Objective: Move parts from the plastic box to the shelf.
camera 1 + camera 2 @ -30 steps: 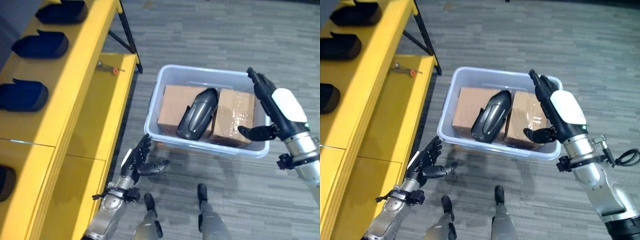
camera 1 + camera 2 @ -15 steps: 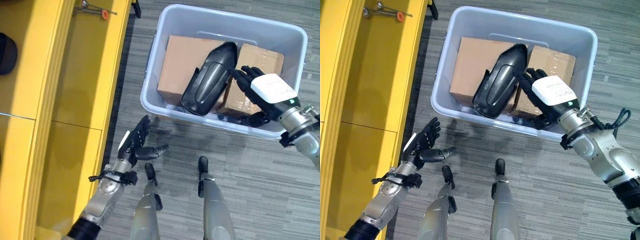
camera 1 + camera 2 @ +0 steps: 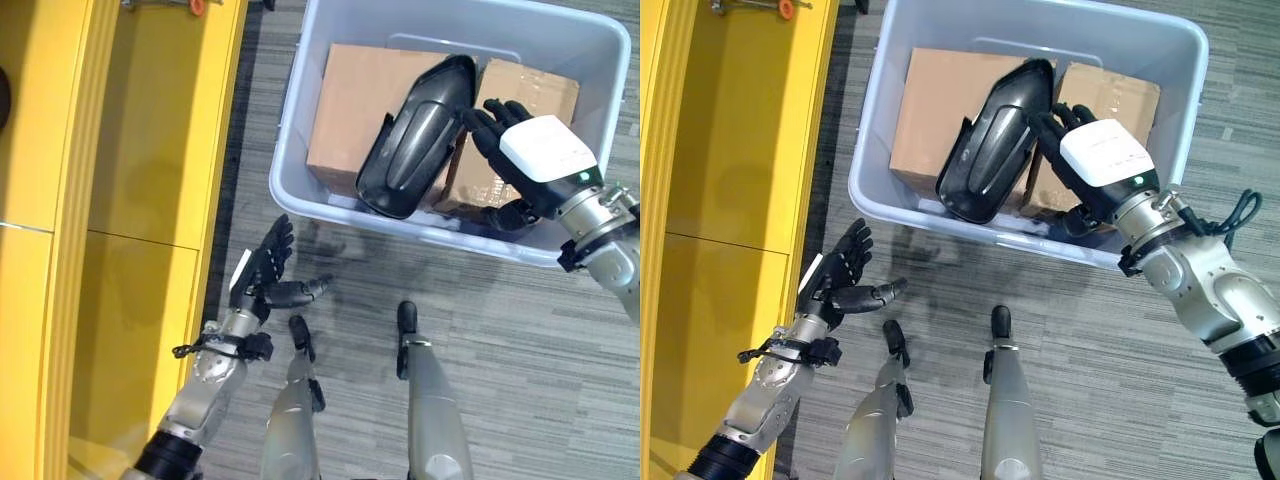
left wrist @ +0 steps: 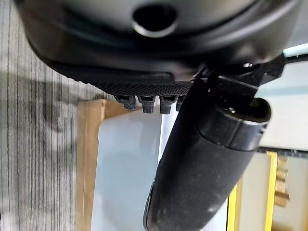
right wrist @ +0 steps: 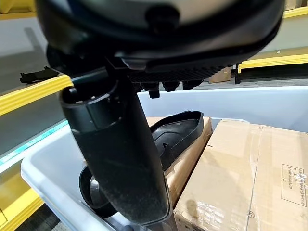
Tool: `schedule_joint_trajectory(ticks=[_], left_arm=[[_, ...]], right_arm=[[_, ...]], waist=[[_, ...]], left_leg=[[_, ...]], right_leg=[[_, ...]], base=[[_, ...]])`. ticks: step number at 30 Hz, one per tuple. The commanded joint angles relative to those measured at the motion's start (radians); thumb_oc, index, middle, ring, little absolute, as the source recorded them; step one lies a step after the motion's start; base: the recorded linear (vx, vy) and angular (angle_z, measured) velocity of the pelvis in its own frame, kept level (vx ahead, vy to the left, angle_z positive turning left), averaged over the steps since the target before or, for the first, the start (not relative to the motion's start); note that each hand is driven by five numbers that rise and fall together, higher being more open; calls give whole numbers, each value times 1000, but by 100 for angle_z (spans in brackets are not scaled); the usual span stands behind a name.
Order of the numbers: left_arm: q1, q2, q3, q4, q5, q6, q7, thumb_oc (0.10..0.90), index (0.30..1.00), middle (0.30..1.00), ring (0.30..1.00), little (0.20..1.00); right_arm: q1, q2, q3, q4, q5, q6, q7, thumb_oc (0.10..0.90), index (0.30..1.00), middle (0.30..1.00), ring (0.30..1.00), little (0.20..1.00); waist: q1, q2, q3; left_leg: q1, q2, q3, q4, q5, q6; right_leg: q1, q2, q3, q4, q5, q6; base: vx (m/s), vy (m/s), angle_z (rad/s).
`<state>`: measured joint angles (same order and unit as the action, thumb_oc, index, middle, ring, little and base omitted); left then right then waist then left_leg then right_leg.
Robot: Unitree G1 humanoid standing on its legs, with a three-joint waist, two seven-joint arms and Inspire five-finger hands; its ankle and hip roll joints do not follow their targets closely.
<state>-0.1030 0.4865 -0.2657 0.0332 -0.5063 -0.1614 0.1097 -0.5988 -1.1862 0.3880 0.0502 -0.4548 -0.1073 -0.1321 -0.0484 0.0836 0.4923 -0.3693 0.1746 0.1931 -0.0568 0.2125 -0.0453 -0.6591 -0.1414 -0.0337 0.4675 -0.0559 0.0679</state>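
- A pale grey translucent plastic box (image 3: 300,150) is seen standing on a brown cardboard carton, just beside the yellow metal shelf (image 3: 150,200).
- Two brown cardboard cartons (image 3: 345,110) are seen lying side by side in the box, and a black, elongated, shell-shaped moulded part (image 3: 415,135) is propped slantwise over the seam between them, its broad end down near the box's near wall.
- The right hand (image 3: 530,160), dark with a white cover, is held inside the box just beside the part's upper end; its fingers are spread and straight, and nothing is clasped by them. Contact with the part cannot be confirmed.
- The left hand (image 3: 262,285) is held low over the floor between the box and the shelf, fingers straight and fanned apart, with nothing in it.
- The step in hand is judged to be the reach for the black part; several like parts already lie on the shelf, so the task is judged to be well under way.
- A slip is judged likely if the part is pinched at its narrow upper end alone, since its smooth curved shell offers little purchase and its heavier end would swing down.
- The part could be pushed off the cartons and wedged against the box wall if it is nudged before the fingers are curled round it.
- The box's rim could be caught on the way out if the long part is lifted at a slant.
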Motion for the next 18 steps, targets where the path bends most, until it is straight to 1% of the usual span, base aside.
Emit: schedule_joint_trajectory(ticks=[1,7,12,13,18], left_arm=[[5,5,62,-111,-10,-115,22,900,1000,1000,1000,1000],[6,-5,68,-116,-5,-118,38,900,1000,1000,1000,1000],[4,-12,72,-121,-5,-118,46,900,1000,1000,1000,1000],[10,-12,79,-123,-6,-119,51,900,1000,1000,1000,1000],[14,-14,86,-128,-6,-125,60,900,1000,1000,1000,1000]], right_arm=[[-185,-8,20,-27,-41,-5,-97,900,1000,1000,1000,1000],[-274,11,74,-19,-74,4,-108,900,1000,1000,1000,1000],[-309,17,112,-6,-89,9,-103,900,1000,1000,1000,1000],[-334,16,142,10,-104,17,-94,900,1000,1000,1000,1000],[-377,17,187,34,-121,21,-93,900,1000,1000,1000,1000]], waist=[[4,-41,-23],[16,-38,-4],[21,-33,10],[29,-28,23],[38,-27,28]], left_leg=[[113,61,16,-22,-12,-111],[97,60,16,-26,-6,-115],[84,58,9,-27,-1,-115],[70,53,3,-27,0,-115],[47,49,-3,-26,1,-114]], right_leg=[[138,32,-53,-274,135,14],[112,32,-55,-270,139,14],[98,26,-58,-263,137,10],[80,21,-64,-251,136,8],[47,17,-64,-236,134,7]], base=[[0,0,0],[0,0,0],[0,0,0],[11,5,5],[5,1,2]])
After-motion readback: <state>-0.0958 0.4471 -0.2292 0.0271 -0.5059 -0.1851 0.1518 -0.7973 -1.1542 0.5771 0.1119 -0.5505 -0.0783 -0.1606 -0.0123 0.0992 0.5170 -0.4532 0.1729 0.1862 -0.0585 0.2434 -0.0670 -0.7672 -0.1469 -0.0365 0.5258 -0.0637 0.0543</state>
